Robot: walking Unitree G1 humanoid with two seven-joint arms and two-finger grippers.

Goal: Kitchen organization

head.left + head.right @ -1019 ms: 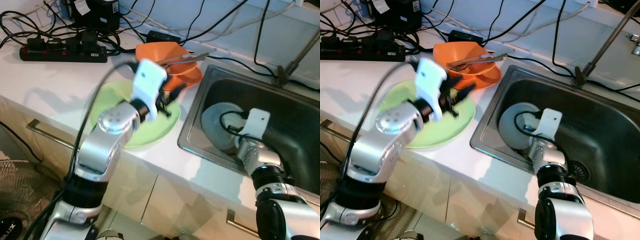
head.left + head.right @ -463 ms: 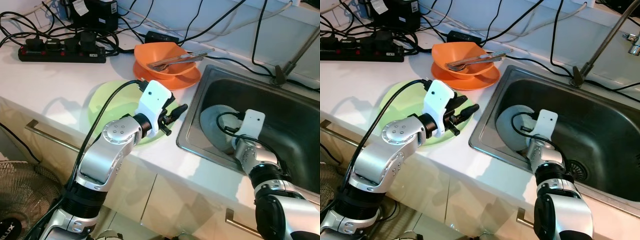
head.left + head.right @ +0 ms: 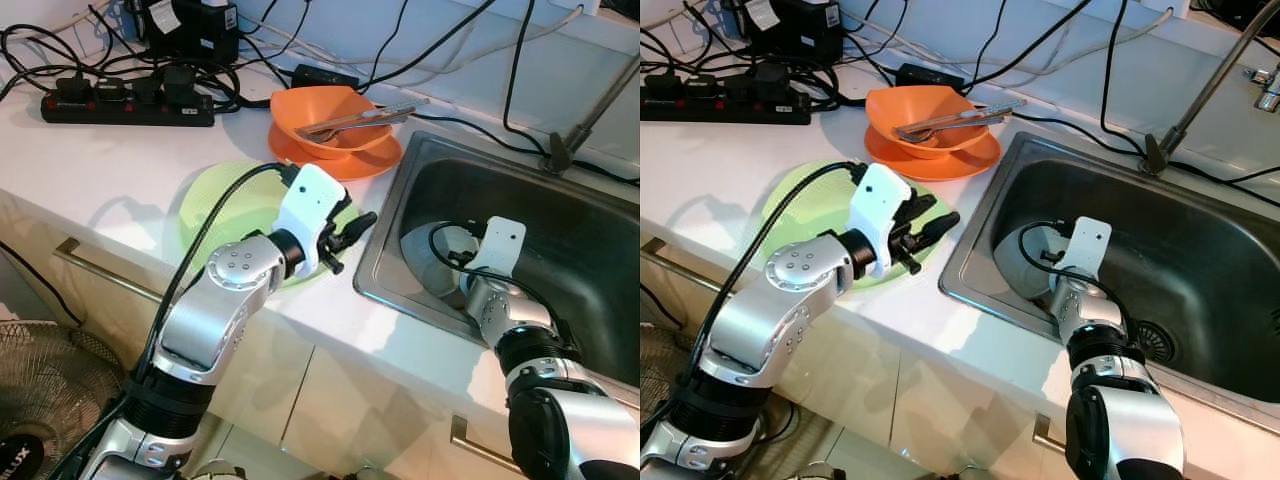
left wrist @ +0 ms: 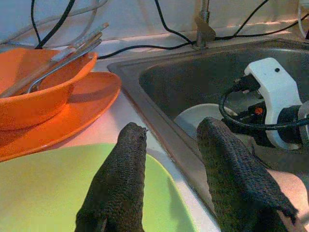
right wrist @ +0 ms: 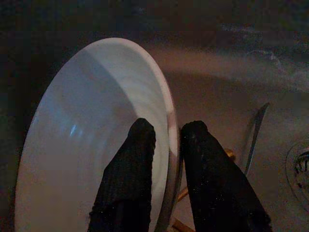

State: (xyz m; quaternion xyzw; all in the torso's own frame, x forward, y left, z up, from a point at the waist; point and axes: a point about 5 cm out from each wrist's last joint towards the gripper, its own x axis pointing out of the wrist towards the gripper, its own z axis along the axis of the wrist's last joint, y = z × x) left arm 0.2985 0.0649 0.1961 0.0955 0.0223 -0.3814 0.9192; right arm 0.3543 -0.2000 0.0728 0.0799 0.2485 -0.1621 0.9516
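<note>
White counter (image 3: 120,160) with a steel sink (image 3: 590,250) sunk into its right end, cables everywhere along the back edge plus a black power strip (image 3: 125,103) in the back left corner. No readable labels or brand text on anything that I can make out, except "LUX" at the end of the brand name on a fan. My left gripper (image 4: 169,186) hovers over the green plate (image 3: 215,215) near the counter's front edge, just beside the sink rim, fingers apart and empty. Behind it an orange bowl (image 3: 335,115) sits on an orange plate (image 3: 375,160) with some utensils (image 3: 365,113) lying across the bowl. My right gripper (image 5: 166,159) is down in the sink, fingers clamped on the rim of the white plate (image 5: 87,140), which is tilted up on edge against the sink's left wall.
</note>
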